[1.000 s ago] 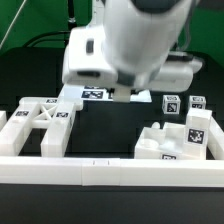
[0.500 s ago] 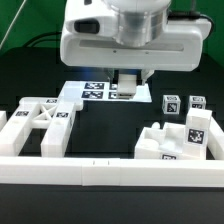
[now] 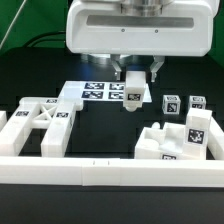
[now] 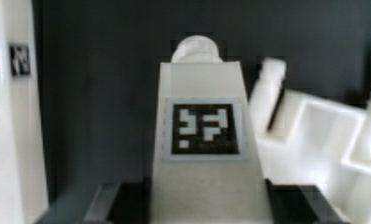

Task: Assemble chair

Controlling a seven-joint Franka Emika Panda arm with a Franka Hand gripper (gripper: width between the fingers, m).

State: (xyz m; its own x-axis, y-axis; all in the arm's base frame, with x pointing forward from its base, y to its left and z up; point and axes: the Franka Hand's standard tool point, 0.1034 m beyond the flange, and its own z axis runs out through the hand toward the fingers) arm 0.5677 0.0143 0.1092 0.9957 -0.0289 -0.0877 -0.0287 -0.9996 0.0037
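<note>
Pinched in the gripper (image 3: 137,75), closed narrowly around its upper end and lifted clear of the worktop toward the far edge, near the marker board (image 3: 95,92): one tagged chair block (image 3: 134,95). Could twist or slip in so small a hold, then reach the notched blocks (image 3: 180,140) by the near edge skewed and jam.

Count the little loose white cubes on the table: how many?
2. The first cube stands behind the notched blocks, toward the exterior view's right; the second cube stands beside it, further right. The claw holds a longer tagged part, no cube. The robot may hide others.
</note>
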